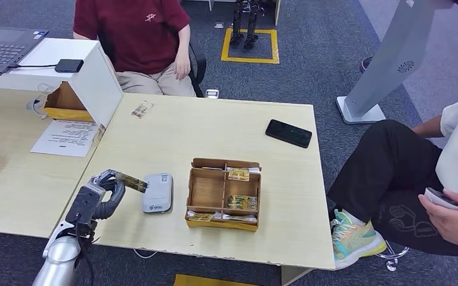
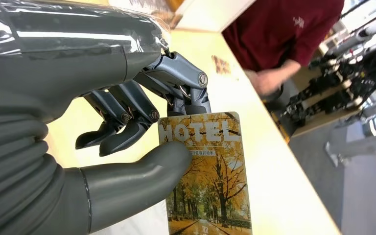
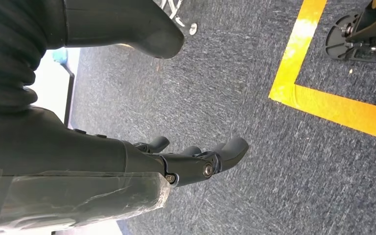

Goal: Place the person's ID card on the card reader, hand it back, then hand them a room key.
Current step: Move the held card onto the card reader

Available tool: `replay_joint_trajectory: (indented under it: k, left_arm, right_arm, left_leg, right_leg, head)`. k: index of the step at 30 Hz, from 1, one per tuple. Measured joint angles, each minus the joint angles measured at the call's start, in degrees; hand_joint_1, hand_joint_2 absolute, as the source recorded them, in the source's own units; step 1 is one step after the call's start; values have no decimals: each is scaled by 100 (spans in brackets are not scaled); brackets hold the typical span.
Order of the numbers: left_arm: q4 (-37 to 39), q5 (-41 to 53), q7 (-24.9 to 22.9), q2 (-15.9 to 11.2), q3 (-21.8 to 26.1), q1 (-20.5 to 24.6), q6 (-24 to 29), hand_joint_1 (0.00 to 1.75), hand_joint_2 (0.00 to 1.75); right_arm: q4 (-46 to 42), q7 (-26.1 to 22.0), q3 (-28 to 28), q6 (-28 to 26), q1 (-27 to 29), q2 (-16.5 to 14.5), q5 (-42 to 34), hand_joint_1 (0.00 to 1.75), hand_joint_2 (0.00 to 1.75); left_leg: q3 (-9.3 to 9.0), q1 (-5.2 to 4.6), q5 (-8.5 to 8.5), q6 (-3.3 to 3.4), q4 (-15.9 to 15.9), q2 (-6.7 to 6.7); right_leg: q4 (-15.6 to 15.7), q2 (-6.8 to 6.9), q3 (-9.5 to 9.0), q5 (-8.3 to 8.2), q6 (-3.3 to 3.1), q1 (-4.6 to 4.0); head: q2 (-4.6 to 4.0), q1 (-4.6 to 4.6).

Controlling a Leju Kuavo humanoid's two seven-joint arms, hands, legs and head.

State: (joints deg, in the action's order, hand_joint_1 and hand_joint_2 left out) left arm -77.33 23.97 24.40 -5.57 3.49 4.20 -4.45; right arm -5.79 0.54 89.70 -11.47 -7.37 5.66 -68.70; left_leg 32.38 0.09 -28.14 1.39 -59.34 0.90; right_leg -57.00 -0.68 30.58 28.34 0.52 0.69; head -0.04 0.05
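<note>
My left hand point(image 1: 98, 193) pinches the yellow autumn-tree HOTEL card point(image 2: 208, 171) beside the grey card reader point(image 1: 157, 192). I'd keep it level, offering it toward the red-shirted person point(image 1: 137, 36). My right hand point(image 3: 196, 159) hangs loosely open, holding nothing.

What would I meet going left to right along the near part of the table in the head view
left hand pinching a card → card reader → wooden box with more cards in it → the table's right edge
</note>
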Motion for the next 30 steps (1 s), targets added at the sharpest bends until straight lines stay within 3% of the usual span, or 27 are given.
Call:
replay_joint_trajectory:
  k: [10, 20, 30]
  left_arm:
    - [266, 160, 16, -104, -335, -95, 51, 175, 175]
    - [506, 978, -133, -109, -604, -80, 543, 175, 175]
    - [950, 1274, -294, -66, -651, 229, 859, 175, 175]
  right_arm:
    - [0, -26, 0, 0, 21, -30, -4, 0, 175]
    - [0, -38, -1, -19, 28, -35, 19, 0, 175]
    - [0, -38, 0, -17, 27, -42, 99, 0, 175]
  left_leg:
    - [1, 0, 0, 0, 0, 1]
    - [0, 0, 0, 0, 0, 1]
    - [0, 0, 1, 0, 0, 1]
  right_leg:
    - [0, 1, 1, 0, 0, 0]
    - [0, 0, 1, 0, 0, 0]
    - [0, 1, 0, 0, 0, 0]
  head:
    - [0, -1]
    - [0, -1]
    - [0, -1]
